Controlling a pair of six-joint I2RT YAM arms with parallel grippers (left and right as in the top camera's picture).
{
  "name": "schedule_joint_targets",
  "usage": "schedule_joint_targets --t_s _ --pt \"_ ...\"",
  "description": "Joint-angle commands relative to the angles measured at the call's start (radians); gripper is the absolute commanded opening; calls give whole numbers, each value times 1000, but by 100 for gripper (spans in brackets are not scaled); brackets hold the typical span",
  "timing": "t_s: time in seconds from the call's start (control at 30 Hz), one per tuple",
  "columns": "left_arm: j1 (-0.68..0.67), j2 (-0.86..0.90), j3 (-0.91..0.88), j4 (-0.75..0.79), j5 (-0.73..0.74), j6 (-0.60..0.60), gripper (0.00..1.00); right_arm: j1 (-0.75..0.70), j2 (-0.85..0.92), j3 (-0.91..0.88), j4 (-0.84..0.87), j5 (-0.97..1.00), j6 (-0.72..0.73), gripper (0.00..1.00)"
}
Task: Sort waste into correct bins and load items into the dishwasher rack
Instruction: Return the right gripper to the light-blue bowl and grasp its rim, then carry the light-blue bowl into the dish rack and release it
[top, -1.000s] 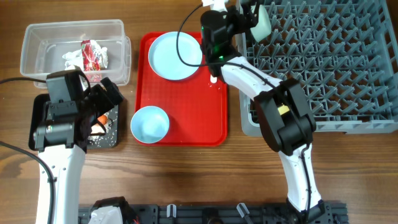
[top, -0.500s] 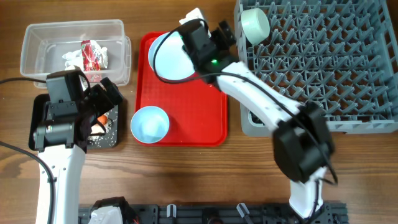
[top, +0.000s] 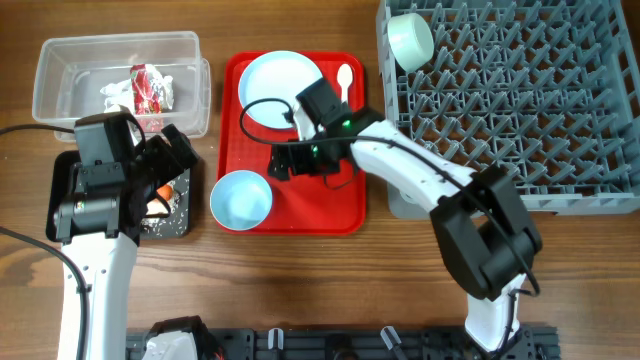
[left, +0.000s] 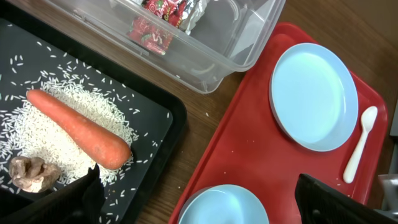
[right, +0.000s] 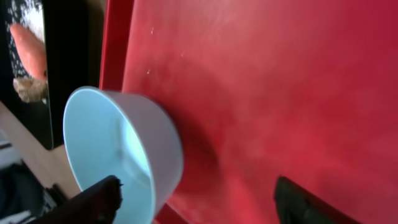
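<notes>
A light blue bowl (top: 241, 198) sits on the front left corner of the red tray (top: 335, 205). A light blue plate (top: 280, 87) and a white spoon (top: 344, 79) lie at the tray's back. A second bowl (top: 410, 38) rests in the grey rack (top: 520, 100). My right gripper (top: 283, 163) is open and empty over the tray, just right of the front bowl (right: 118, 155). My left gripper (top: 168, 160) is open above the black tray (left: 155, 118), which holds a carrot (left: 78, 127) and rice (left: 37, 130). The clear tub (top: 60, 70) holds tissue (top: 113, 93) and a red wrapper (top: 152, 88).
The rack fills the back right and its left edge is just off the red tray's right side. The black tray lies just left of the red tray, with the clear tub behind it. A brown scrap (left: 28, 174) lies on the rice.
My right arm has left the bowl in the rack's back left corner and swung left and forward over the red tray, down beside the front bowl. The left arm has not moved.
</notes>
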Motion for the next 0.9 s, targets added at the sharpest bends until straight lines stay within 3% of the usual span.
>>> schedule_joint_targets --t_s 0.0,0.27,0.33,0.47,0.7,0.87 --pt "6 3 16 3 -6 -2 100 89 8 -11 25 109 138 75" --pt "6 3 16 3 -6 -2 100 122 24 -10 27 173 179 52" --pt "6 3 16 3 -6 -2 100 122 36 -10 31 172 202 42" --pt "6 3 16 3 -6 -2 100 122 48 -10 40 173 226 39" --pt "6 3 16 3 -6 -2 100 121 53 -10 40 165 228 5" --pt "6 3 16 3 -6 -2 100 80 33 42 -26 122 137 4"
